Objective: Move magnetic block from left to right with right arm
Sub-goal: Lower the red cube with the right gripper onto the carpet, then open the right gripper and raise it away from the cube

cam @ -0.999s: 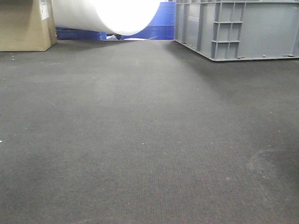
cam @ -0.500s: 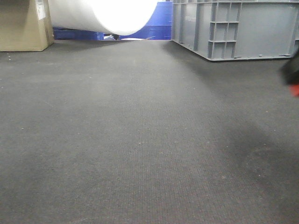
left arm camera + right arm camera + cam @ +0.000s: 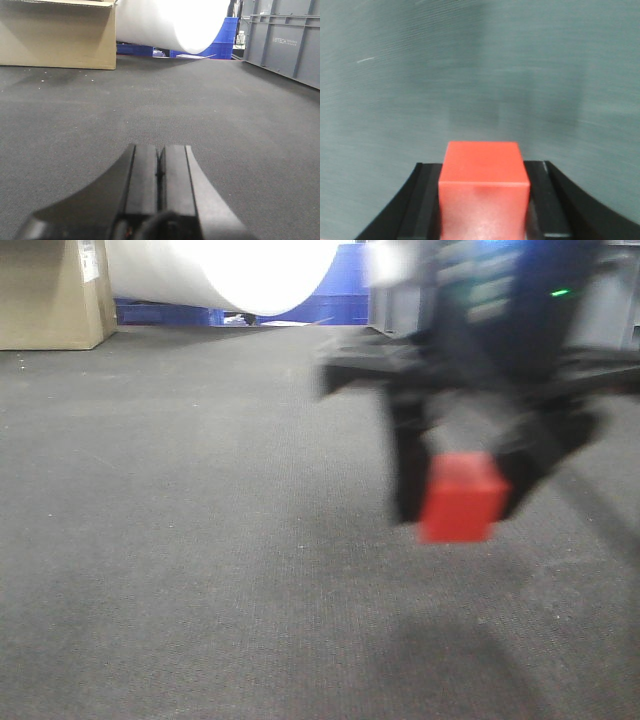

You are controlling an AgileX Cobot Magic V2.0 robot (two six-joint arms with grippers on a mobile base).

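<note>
Right wrist-mounted view: right tool pinches the magnetic block; left tool pressed together.

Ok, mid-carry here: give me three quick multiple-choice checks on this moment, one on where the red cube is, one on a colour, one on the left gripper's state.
1. Where is the magnetic block?
A. Lying on the mat beside the cardboard box
B. Held between the fingers of the right gripper, above the mat
C. Inside the grey crate

2. What colour are the bins behind the white roll?
A. Blue
B. Yellow
C. Green

3. How do the jaws of the left gripper stand?
A. Wide open
B. Clamped on the cube
C. Closed together with nothing between them

Answers:
1. B: the front view shows the cube clear of the dark mat between black fingers, and the right wrist view shows it seated in the jaws.
2. A: blue bins show behind the roll.
3. C: the left wrist view shows the two fingers pressed together, empty.
</note>
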